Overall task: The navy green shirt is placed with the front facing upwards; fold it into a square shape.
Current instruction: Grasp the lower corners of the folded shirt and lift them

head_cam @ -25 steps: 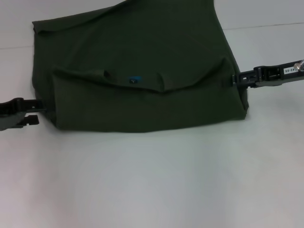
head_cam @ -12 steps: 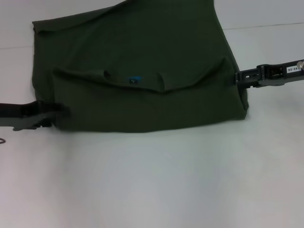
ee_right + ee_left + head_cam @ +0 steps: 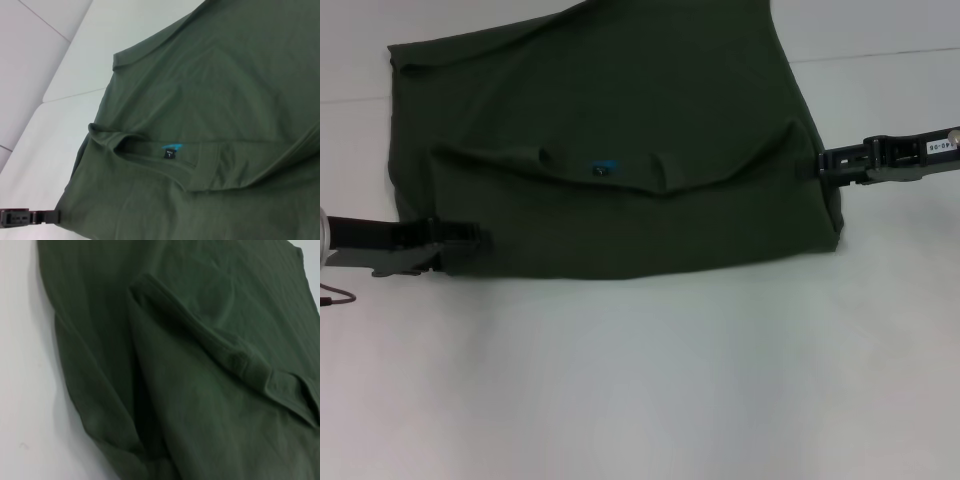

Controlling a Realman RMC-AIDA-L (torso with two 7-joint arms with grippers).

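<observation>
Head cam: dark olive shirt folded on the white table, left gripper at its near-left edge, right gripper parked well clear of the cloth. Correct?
Not quite. The right gripper is not clear: the head view shows its tip at the right edge of the dark olive-green cotton shirt. The rest holds: folded shirt on the white table, left gripper at the near-left edge.

Bare white lab tabletop (image 3: 670,380)

Bare table (image 3: 670,400) before shirt (image 3: 620,130)

Head camera looks down; both wrist cameras closely share the shirt (image 3: 610,150).
</observation>
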